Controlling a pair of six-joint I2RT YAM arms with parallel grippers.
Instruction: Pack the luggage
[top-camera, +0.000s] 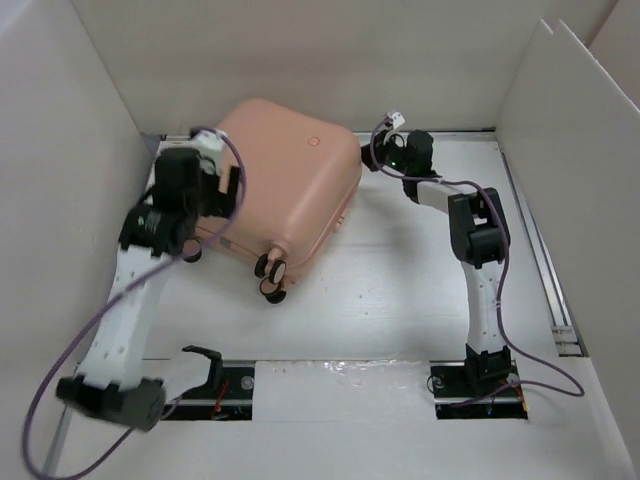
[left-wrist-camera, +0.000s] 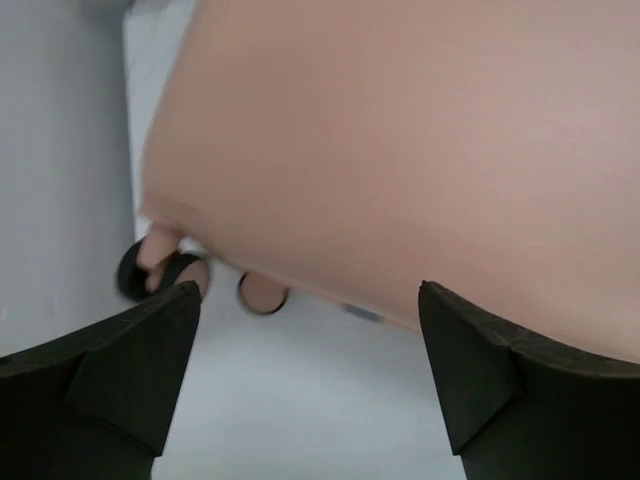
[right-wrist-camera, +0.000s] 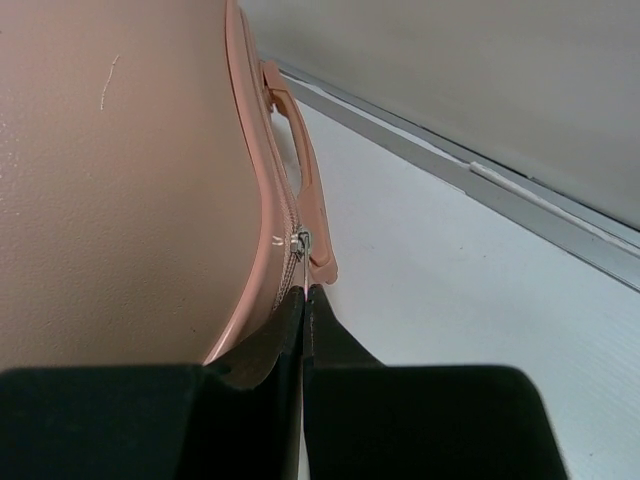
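Luggage (top-camera: 290, 180) lies closed on counter (top-camera: 390, 300), contents hidden. L gripper (left-wrist-camera: 308, 300) spread wide, empty, by its shell. R gripper (right-wrist-camera: 303, 295) pressed together at zip seam (right-wrist-camera: 287, 215); grip on puller unclear.

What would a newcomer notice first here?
The closed salmon-pink luggage lies flat at the far side of the table, wheels pointing toward the near edge. The left gripper stands open at its left edge, while the right gripper is shut, tips at the zipper slider by the handle.

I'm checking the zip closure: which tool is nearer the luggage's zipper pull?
Right. The right tool, shut, sits right at the zipper pull; the left tool is open over the luggage, near its wheels.
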